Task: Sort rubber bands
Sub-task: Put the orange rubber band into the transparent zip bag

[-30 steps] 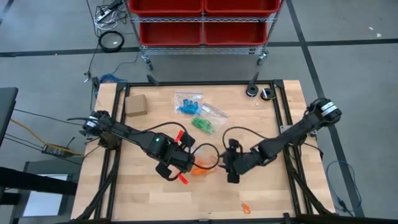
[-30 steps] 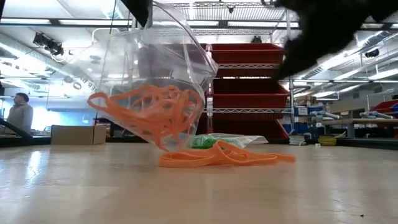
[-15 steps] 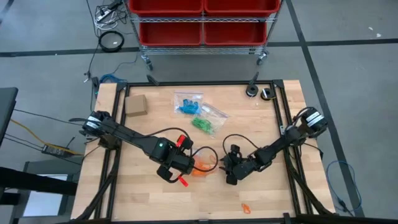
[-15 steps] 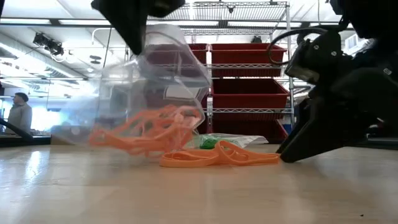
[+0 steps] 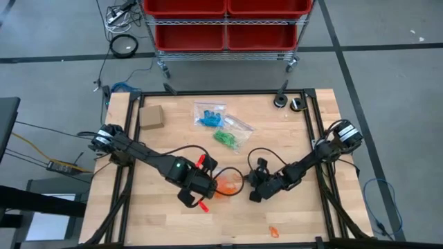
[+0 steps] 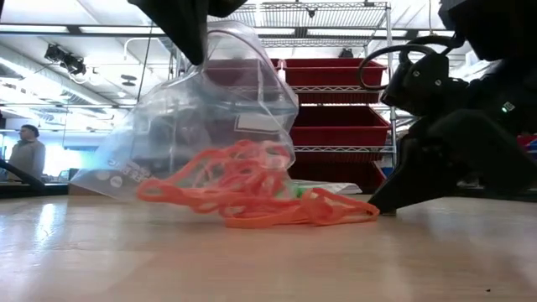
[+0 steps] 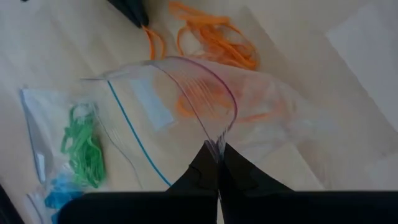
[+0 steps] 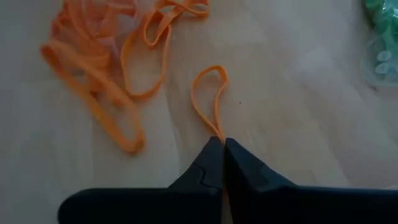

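- Two bags already lie filled and set aside in the high view: a blue-band bag (image 5: 210,115) and a green-band bag (image 5: 226,137) toward the far middle of the table (image 5: 304,214). My left gripper (image 5: 205,187) and my right gripper (image 5: 253,196) meet at the orange rubber bands (image 5: 225,186) near the table's centre. One stray orange band (image 5: 274,231) lies well apart at the near edge, so I judge the orange sort partly done, with that stray and the loose pile left.
- Seen from the low view, the clear bag (image 6: 220,109) hangs from above, its bottom resting on the table, with some orange bands inside it and others spilled just beside it. The high view cannot show that split.
- From my left wrist view, my left fingers are pinched closed on the clear bag's rim, its mouth gaping toward the loose orange bands. The green and blue bags show off to one side.
- Only my right wrist view shows my right fingers clamped shut on the end of a single orange loop (image 8: 210,99), which lies flat on the wood, apart from the main tangle.
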You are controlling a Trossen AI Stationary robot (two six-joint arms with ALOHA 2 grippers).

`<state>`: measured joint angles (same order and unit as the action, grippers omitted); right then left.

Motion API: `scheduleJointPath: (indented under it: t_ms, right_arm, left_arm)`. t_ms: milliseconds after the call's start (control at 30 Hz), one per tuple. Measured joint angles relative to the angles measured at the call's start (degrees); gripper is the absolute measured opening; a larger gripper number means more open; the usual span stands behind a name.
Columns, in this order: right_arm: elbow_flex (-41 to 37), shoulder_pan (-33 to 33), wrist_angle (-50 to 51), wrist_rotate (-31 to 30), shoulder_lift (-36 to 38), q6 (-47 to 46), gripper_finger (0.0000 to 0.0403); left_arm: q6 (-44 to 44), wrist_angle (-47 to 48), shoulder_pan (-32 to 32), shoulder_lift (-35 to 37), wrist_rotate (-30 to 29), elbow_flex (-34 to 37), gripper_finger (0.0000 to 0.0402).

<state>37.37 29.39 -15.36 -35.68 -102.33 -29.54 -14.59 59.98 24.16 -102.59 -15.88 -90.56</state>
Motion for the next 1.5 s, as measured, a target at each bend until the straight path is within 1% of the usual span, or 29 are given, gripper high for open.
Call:
scheduleJointPath:
  t_ms: [67,200,300,433,500,567,633,700,767,867,1000,1067,1133,1233,1333,1433,1500]
  right_arm:
    - [-0.26,0.23,0.17,-2.35,2.14,1.35,0.0002]
    - [0.02,0.28,-2.26,-5.76,8.78,6.29,0.0001]
    - [-0.03,0.3,-5.61,-7.15,13.96,12.59,0.0001]
    - [0.02,0.03,-11.47,-7.3,19.68,21.85,0.0]
    - [0.26,-0.79,-13.29,-5.3,21.8,25.04,0.0]
    - [1.67,-2.23,-12.35,-1.8,22.85,26.29,0.0]
    - [3.99,-3.78,-9.85,1.6,22.7,27.06,0.0]
    - [6.35,-4.85,-6.16,2.8,22.58,28.16,0.0]
    - [8.91,-5.75,-3.05,3.47,21.93,29.21,0.0]
    - [11.52,-7.01,0.37,6.13,21.44,29.83,0.0]
    - [12.61,-7.72,2.52,7.74,21.11,29.82,0.0]
    - [12.75,-8.12,1.9,9.06,20.94,29.82,0.0]
    - [12.85,-8.89,1.61,11.75,20.89,29.74,0.0]
    - [13.35,-10.9,1.2,15.98,20.81,28.55,0.0]
    - [14.32,-12.94,0.97,18.93,20.81,28.28,0.0]
    - [15.65,-15.12,0.84,25.72,20.81,27.17,0.0]
    - [16.78,-16.31,0.55,28.39,19.99,26.6,0.0]
  left_arm:
    - [0.02,-0.4,0.3,0.0,-0.04,0.0,0.0002]
    - [0.03,-0.53,0.67,0.0,-0.2,0.0,0.0002]
    - [0.0,-1.06,0.73,0.0,-0.72,0.0,0.0002]
    - [-0.17,-2.14,0.73,0.0,-0.81,0.0,0.0002]
    - [-0.72,-2.63,0.73,0.0,-0.9,0.0,0.0002]
    - [-1.79,-3.56,0.76,0.0,-1.07,-0.02,0.0002]
    - [-2.89,-3.57,0.77,0.0,-1.09,-0.02,0.0002]
    - [-3.11,-3.33,0.77,0.07,-1.11,0.02,0.0002]
    - [-3.19,-4.58,0.77,0.72,-1.14,1.54,0.0002]
    - [-3.2,-9.26,0.66,3.53,-1.18,6.77,0.0002]
    - [-3.17,-18.75,0.56,10.89,-1.16,16.89,0.0001]
    - [-3.12,-21.25,0.55,14.46,-1.16,21.07,0.0001]
    - [-3.36,-21.26,0.7,17.01,-1.16,23.84,0.0001]
    - [-4.61,-19.45,1.1,18.84,-1.35,25.92,0.0001]
    - [-7.5,-15.7,1.81,18.83,-2.3,26.28,0.0001]
    - [-10.76,-15.2,2.21,18.64,-4.42,26.29,0.0001]
    - [-12.06,-16.21,2.21,18.64,-4.94,26.29,0.0001]
